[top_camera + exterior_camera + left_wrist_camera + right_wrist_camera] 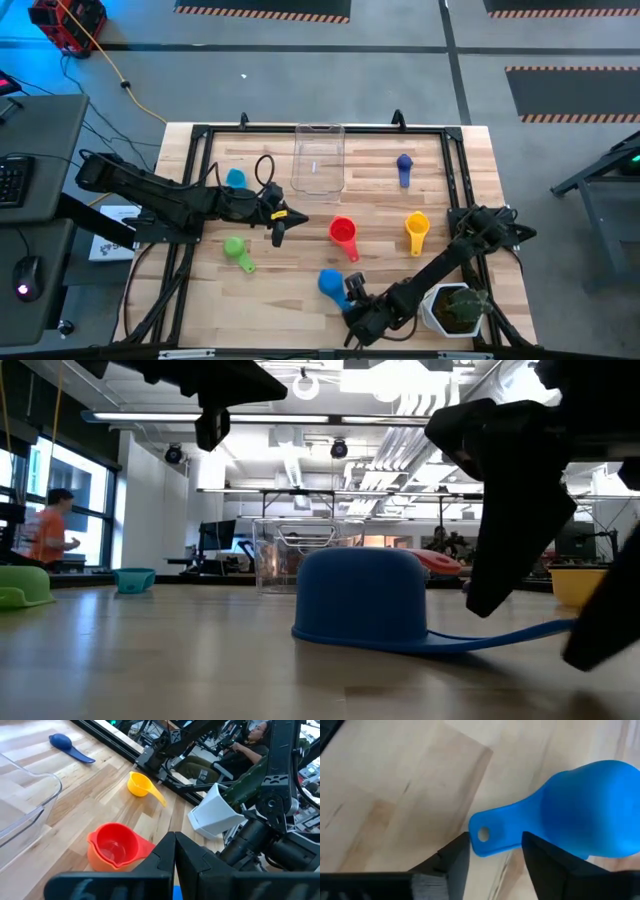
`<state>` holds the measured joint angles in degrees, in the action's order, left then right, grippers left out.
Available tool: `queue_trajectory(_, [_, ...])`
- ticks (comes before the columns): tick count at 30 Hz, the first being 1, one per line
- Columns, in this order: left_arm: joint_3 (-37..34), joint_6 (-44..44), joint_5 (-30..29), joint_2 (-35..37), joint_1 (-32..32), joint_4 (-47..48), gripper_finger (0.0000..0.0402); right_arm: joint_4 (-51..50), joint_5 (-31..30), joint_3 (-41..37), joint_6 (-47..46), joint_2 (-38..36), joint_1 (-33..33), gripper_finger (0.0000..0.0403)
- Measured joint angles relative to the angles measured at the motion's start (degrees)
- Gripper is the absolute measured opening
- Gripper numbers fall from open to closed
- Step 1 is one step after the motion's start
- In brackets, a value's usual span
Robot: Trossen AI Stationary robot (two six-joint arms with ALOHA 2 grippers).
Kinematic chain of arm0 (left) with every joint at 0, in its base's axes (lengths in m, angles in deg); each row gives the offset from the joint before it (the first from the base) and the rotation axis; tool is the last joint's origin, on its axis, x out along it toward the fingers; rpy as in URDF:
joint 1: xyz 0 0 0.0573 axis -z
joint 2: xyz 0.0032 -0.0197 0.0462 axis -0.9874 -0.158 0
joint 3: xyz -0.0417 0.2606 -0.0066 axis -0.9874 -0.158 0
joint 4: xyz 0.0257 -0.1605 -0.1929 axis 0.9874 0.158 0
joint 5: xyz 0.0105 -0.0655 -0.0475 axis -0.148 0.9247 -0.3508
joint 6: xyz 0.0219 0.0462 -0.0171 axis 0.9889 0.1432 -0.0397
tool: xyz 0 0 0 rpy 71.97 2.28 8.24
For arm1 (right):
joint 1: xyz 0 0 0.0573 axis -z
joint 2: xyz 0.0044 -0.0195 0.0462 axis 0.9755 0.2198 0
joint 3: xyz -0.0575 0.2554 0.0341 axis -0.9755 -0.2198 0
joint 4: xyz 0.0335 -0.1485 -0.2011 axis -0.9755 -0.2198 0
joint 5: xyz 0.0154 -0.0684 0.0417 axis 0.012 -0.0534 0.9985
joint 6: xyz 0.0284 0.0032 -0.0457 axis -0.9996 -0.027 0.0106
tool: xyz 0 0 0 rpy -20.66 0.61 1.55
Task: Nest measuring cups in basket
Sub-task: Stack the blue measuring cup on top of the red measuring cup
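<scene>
The blue cup [328, 281] lies upside down, rim on the table, near the near edge, its handle [492, 840] pointing at my right gripper [495, 837]. That gripper is open, with a finger on either side of the handle's free end. My left gripper [278, 236] hangs shut above bare table, left of the red cup [114, 846], which sits nested in the orange cup [100, 862]. The clear basket [318, 158] stands at the far middle. The yellow [416, 228], purple-blue [404, 166], light blue [236, 178] and green [236, 248] cups lie apart on the table. My right gripper straddles the holed free end of the blue cup's handle [482, 834], coming down steeply from above. Each finger [457, 857] stands right at a handle edge; whether they touch it, I cannot tell. The cup rests upside down on the table.
A white pot with a green plant [455, 308] stands at the near right corner, close beside my right arm. Black rails [200, 150] frame the tabletop. Bare wood lies between the basket and the red cup. A person [50, 525] shows far off in the room.
</scene>
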<state>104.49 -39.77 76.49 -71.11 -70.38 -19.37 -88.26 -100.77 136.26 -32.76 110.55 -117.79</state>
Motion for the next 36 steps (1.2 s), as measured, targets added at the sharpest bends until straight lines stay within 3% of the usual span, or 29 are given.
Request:
queue_trajectory(17, [0.0, 0.4, 0.0, 0.0, 0.0, 0.0, 0.0, 2.6, 1.0, 0.0, 0.0, 0.0, 1.9, 0.001])
queue_trajectory(31, [0.0, 0.4, 0.0, 0.0, 0.0, 0.0, 0.0, 1.2, 3.5, 2.9, 0.1, -0.4, 2.8, 0.0001])
queue_trajectory(36, [0.0, 1.8, -0.3, 0.0, 0.0, -0.3, 0.0, -1.2, 1.5, 5.7, 0.0, -2.7, 3.3, 0.0])
